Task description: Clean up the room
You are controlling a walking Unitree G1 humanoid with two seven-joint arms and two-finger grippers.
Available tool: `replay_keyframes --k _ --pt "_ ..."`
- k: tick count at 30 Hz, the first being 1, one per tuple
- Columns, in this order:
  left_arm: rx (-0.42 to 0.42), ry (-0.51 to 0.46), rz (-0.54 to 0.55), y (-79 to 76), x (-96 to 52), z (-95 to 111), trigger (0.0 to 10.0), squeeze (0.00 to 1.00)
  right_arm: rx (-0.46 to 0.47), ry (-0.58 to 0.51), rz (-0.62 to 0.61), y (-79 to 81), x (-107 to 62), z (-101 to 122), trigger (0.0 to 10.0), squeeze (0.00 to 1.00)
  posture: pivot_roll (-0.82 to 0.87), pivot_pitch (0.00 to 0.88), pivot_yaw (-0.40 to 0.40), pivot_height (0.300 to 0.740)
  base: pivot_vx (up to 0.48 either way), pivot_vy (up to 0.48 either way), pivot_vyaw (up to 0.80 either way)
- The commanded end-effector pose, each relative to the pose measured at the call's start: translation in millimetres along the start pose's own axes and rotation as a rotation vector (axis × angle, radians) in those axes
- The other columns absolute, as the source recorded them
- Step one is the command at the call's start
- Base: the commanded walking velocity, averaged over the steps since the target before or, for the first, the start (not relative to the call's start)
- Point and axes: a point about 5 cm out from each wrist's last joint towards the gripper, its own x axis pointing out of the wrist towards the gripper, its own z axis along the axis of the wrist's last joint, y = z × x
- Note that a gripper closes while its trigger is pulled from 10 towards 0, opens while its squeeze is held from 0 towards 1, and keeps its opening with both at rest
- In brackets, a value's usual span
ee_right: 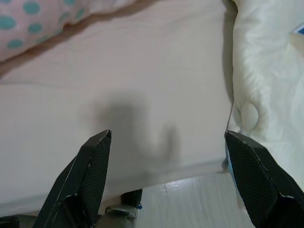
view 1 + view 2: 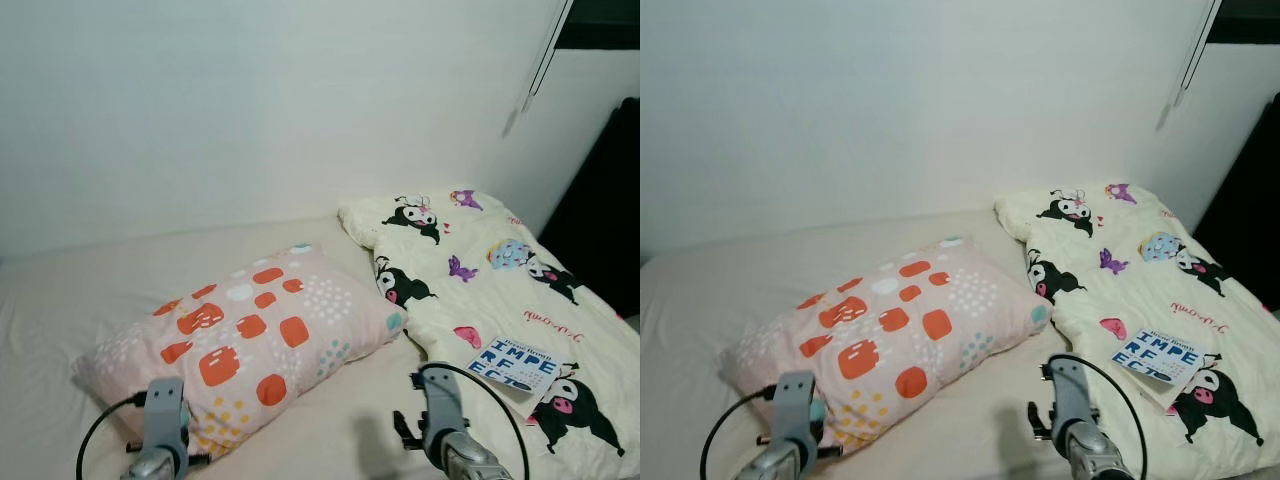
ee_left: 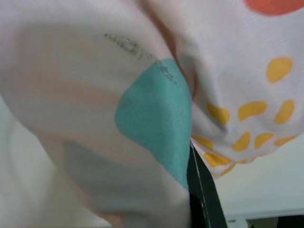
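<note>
A pink pillow [image 2: 250, 340] with orange, white and teal patches lies across the cream mattress [image 2: 60, 300]. My left gripper [image 2: 170, 452] is at the pillow's near corner. In the left wrist view the pillow cloth [image 3: 142, 104] is bunched right against the camera beside one black finger [image 3: 203, 194], so the gripper is shut on that corner. My right gripper [image 1: 167, 134] hangs open over the mattress's near edge, between the pillow and a folded cartoon-print quilt [image 2: 480, 260], holding nothing. A white and blue book [image 2: 512, 365] rests on the quilt.
A plain white wall [image 2: 250, 100] runs behind the bed. A dark opening [image 2: 600, 220] stands at the far right past the quilt. Pale floor [image 1: 190, 204] shows below the mattress edge.
</note>
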Motion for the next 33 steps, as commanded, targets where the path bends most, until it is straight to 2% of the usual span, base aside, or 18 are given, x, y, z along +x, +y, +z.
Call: replay_keyframes --k 1,5,10,18,25,33 --pt "0.001 -0.002 -0.039 -9.8 0.7 0.9 10.0 0.00 0.001 -0.013 0.005 2.3 0.4 1.7 10.0 0.00 -0.03 0.000 -0.023 0.740 0.000 0.000 0.00" --pt "0.002 0.006 -0.035 -10.0 0.3 -1.2 10.0 0.00 -0.018 0.007 0.021 9.0 1.0 -1.5 10.0 0.00 -0.02 0.000 -0.035 0.740 0.000 0.000 0.00" --pt "-0.047 0.009 -0.021 -7.7 -0.7 -4.9 10.0 0.00 -0.045 0.012 0.064 19.2 1.5 -3.9 10.0 0.00 -0.03 0.000 -0.035 0.740 0.000 0.000 0.00" --pt "-0.041 0.018 -0.021 -5.8 -1.5 -8.1 10.0 0.00 -0.028 0.036 0.071 21.9 -0.7 -14.8 10.0 0.00 -0.02 0.000 -0.029 0.740 0.000 0.000 0.25" --pt "0.010 0.016 -0.058 -6.0 -0.1 -2.5 10.0 0.00 0.002 0.069 0.050 21.1 -4.2 -29.0 10.0 0.00 -0.03 0.000 0.005 0.740 0.000 0.000 0.00" --pt "0.048 -0.007 -0.080 -8.8 2.1 7.8 10.0 0.00 0.014 0.073 0.051 23.8 -5.0 -32.4 10.0 0.00 -0.04 0.000 0.023 0.740 0.000 0.000 0.00"
